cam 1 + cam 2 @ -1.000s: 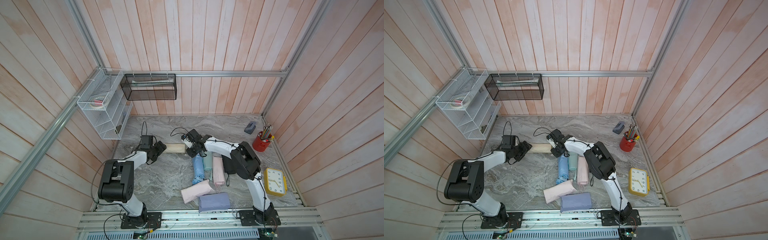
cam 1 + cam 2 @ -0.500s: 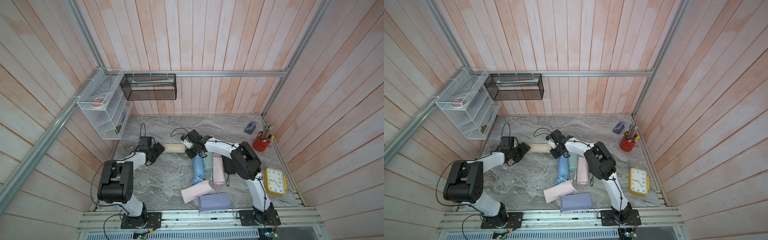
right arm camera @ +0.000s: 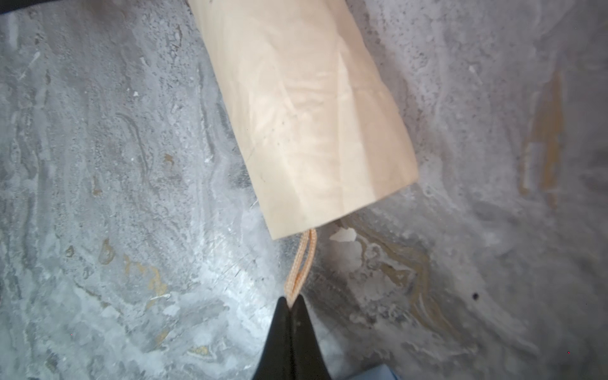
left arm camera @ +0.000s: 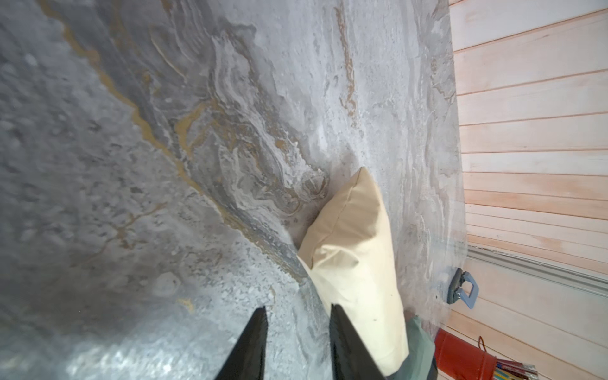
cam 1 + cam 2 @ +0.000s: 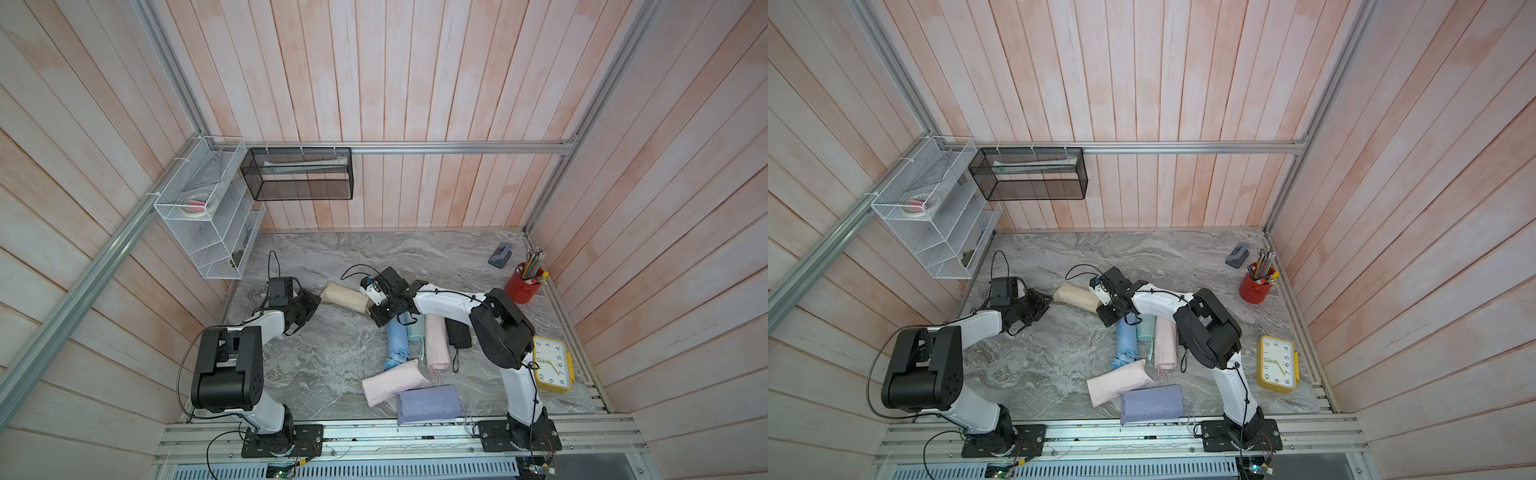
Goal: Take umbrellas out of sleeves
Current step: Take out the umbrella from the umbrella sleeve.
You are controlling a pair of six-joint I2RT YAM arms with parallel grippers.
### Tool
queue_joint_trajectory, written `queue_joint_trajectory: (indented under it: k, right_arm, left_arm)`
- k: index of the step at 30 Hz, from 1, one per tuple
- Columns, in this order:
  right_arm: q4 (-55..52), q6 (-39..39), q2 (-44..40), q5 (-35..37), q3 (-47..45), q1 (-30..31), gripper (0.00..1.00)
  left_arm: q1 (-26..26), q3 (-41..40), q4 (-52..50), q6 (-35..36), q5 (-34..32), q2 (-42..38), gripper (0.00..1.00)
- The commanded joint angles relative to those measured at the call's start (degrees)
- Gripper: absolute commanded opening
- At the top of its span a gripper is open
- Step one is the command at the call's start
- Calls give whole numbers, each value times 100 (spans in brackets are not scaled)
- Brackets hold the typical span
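My table (image 5: 332, 365): grey marble. On it I count beige sleeve (image 5: 345, 297), pink sleeve (image 5: 392, 386), lavender sleeve (image 5: 428, 403), red cup (image 5: 521, 289), yellow clock (image 5: 552, 370).

A beige sleeve (image 5: 347, 297) lies mid-frame on the table (image 5: 324, 365), with the left gripper (image 5: 315, 301) at its left end and the right gripper (image 5: 372, 306) at its right end. Below it, a blue bundle (image 5: 397, 345), mint bundle (image 5: 415, 330), pink bundle (image 5: 436, 345) and black bundle (image 5: 457, 332) lie side by side. Lower still, a pink sleeve (image 5: 390, 386) touches a lavender sleeve (image 5: 428, 403).

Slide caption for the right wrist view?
Right gripper, jaws shut, pinches the cord hanging out of the beige sleeve on the table.
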Motion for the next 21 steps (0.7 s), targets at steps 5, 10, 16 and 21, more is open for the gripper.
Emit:
queue_joint_trajectory:
  k: [5, 10, 16, 21]
  right_arm:
    - [129, 144, -213, -133, -184, 13, 0]
    - [169, 164, -246, -203, -252, 53, 0]
    - [221, 195, -278, -257, -293, 154, 0]
    - [246, 230, -267, -258, -301, 181, 0]
  left_arm:
    - [11, 114, 304, -236, 199, 154, 38]
    - [34, 390, 348, -302, 287, 392, 41]
    - [116, 681, 486, -408, 371, 708, 40]
    - [144, 804, 604, -497, 532, 879, 33]
